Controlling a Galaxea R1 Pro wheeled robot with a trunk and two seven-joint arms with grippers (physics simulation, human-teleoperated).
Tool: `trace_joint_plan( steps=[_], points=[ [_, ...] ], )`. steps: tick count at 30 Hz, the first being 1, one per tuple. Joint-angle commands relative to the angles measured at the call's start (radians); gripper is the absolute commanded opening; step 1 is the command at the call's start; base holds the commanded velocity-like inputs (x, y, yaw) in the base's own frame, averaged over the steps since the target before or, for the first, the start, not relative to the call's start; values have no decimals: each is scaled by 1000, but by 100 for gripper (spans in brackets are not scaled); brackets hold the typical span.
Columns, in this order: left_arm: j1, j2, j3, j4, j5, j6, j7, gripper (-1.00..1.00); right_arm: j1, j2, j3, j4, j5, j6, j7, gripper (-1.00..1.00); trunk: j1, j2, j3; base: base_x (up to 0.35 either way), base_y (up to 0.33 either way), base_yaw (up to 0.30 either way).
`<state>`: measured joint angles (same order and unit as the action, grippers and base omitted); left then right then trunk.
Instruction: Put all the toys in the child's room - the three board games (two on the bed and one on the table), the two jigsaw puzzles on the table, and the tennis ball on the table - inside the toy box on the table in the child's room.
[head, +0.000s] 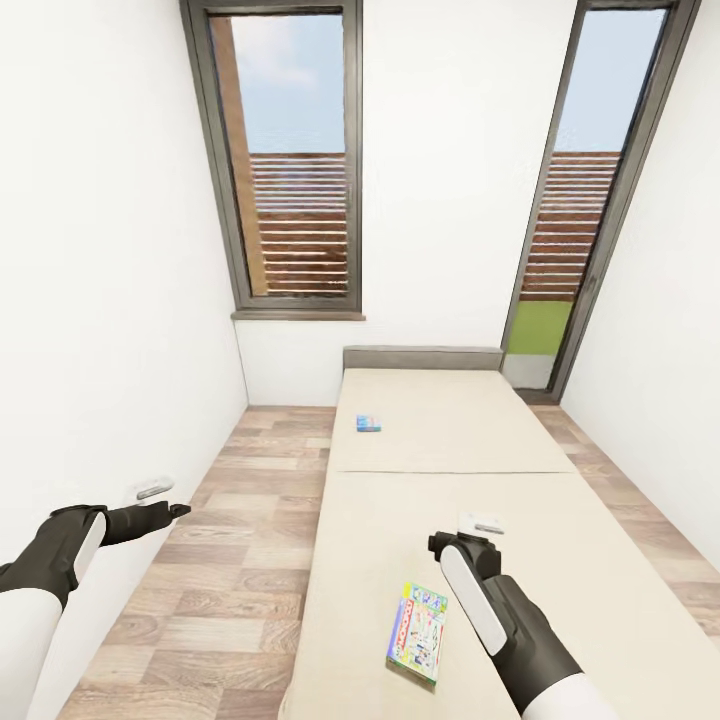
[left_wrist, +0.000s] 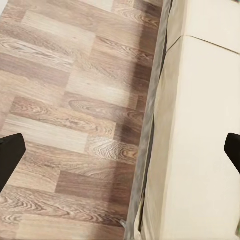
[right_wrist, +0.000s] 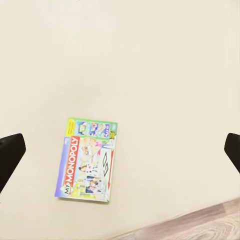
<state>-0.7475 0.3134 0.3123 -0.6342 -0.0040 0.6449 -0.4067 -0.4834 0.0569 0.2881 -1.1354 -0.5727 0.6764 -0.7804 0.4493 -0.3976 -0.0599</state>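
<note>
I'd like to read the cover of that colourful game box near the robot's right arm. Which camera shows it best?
The right wrist view: the large board game lies flat on the bed, unobstructed, with its title readable. The head view shows it smaller and slanted. The left wrist view offers bed edge and floor.

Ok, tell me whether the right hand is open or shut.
Open. The right hand has its fingertips spread at opposite edges of the wrist view, nothing between them; the board game lies flat on the bed below.

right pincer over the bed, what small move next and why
Probably lower the right pincer toward the large board game and shift slightly to centre over it. Its fingers are spread wide and empty, and the box lies flat on the bed near the foot edge, offset from the midline between them.
</note>
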Motion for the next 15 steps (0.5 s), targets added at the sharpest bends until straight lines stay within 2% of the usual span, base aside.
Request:
trace_joint_plan(
  steps=[1, 12, 15],
  points=[
    [-1, 0, 4, -1, -1, 7, -4, 100, -1, 1, 2, -1, -9, 3, -10, 100, 1, -2, -2, 0, 0, 0],
    [-1, 0, 4, -1, -1, 7, -5, 100, -1, 1, -1, -7, -9, 3, -10, 100, 1, -2, -2, 2, 0, 0],
    [-1, 0, 4, -1, -1, 7, -4, 100, -1, -1, -3, -7, -9, 3, -9, 100, 1, -2, -2, 97, 0, 0]
  ],
)
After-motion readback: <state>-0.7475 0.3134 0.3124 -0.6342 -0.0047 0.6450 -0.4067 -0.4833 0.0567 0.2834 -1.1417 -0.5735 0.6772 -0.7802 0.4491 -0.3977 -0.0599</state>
